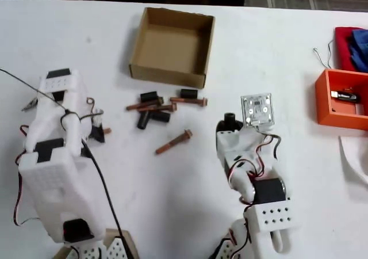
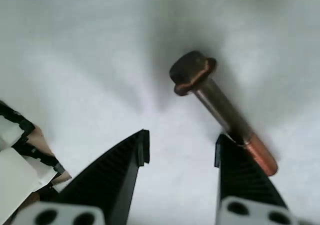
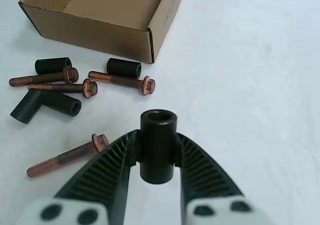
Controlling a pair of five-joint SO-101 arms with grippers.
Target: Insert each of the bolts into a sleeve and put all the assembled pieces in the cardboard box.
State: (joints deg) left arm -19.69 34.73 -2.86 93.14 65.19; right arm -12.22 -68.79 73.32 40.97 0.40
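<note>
1. White tabletop (image 1: 172, 201) carries everything you are working with. The open cardboard box (image 1: 168, 72) sits toward its far edge, left of centre.
2. Your left arm (image 1: 54, 155) is folded up along the left side, with a black cable (image 1: 103, 184) draped over it. The left jaws are low over the surface and stand open. A copper bolt (image 2: 215, 102) lies flat there, its shank crossing under one fingertip (image 2: 242, 175) and its head out ahead of the tips.
3. Your right arm (image 1: 256, 184) comes up from the near edge, right of centre. The right jaws are closed on a black sleeve (image 3: 157, 145), held upright with its bore facing up.
4. Between that sleeve and the box you have a cluster of bolts and sleeves (image 1: 158, 108) just in front of the box wall. A lone bolt (image 1: 172, 142) lies nearer, apart from the cluster.
5. You get open room on the bare stretch between the two arms. A small square plate (image 1: 257, 110) lies just beside the held sleeve, and an orange tray (image 1: 336, 120) sits well apart at the right edge.
</note>
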